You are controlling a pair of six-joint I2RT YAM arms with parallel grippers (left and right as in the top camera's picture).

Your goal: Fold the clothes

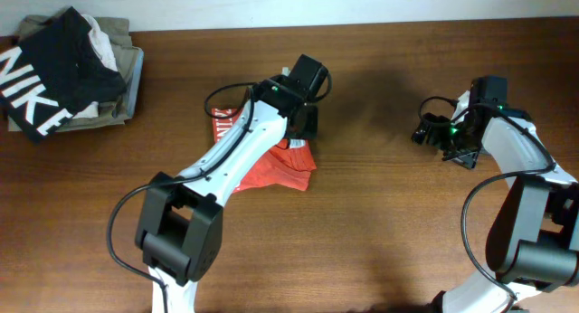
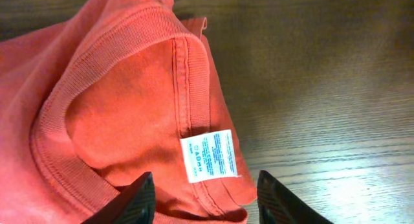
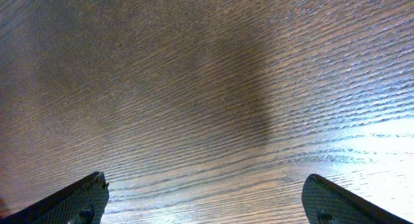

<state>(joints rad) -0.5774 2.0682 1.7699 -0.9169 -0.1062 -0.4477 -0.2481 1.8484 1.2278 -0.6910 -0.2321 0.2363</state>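
The red-orange short-sleeved cotton T-shirt lies bunched, roughly folded, mid brown wooden worktop, its collar and white care label exposed. The left pincer hovers apart over the collar. The right pincer, also apart, is over bare wood. Tidying folds probably remain.

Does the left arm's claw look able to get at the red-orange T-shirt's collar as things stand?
Probably yes. The left claw hovers open over the red-orange T-shirt, its fingers either side of the white label on the collar, with nothing between them and the cloth.
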